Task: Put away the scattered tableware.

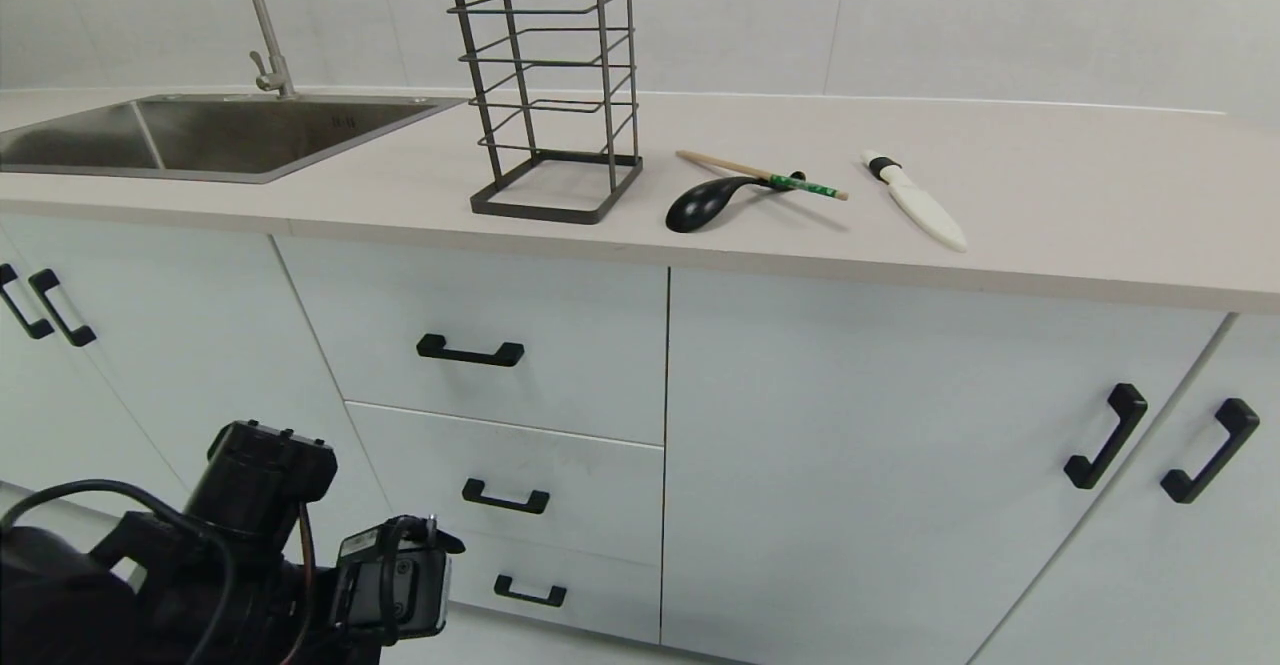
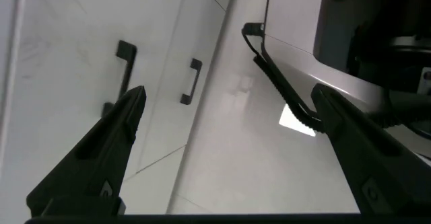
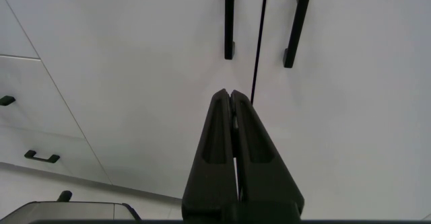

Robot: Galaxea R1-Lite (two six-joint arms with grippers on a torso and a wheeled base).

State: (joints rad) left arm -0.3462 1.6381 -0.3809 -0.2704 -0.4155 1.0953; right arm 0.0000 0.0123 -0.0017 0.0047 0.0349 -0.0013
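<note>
Three loose pieces of tableware are lying on the worktop (image 1: 1050, 175) to the right of the wire rack (image 1: 555, 85). A black spoon (image 1: 705, 203) is resting just beside the rack's base. A wooden chopstick (image 1: 760, 175) is lying across the spoon's handle and touching it. A white utensil (image 1: 915, 200) with a black band is sitting farther from the rack, apart from the other two. We are seeing the rack standing upright near the worktop's front edge, with the sink (image 1: 230, 130) lying on the rack's other side. We are holding our left gripper (image 2: 229, 96) well below the rack, before the cabinet fronts (image 2: 60, 62), its fingers spread wide and empty. Our right gripper (image 3: 231, 96) is facing two cabinet door handles (image 3: 297, 22), its fingers pressed together and gripping nothing.
</note>
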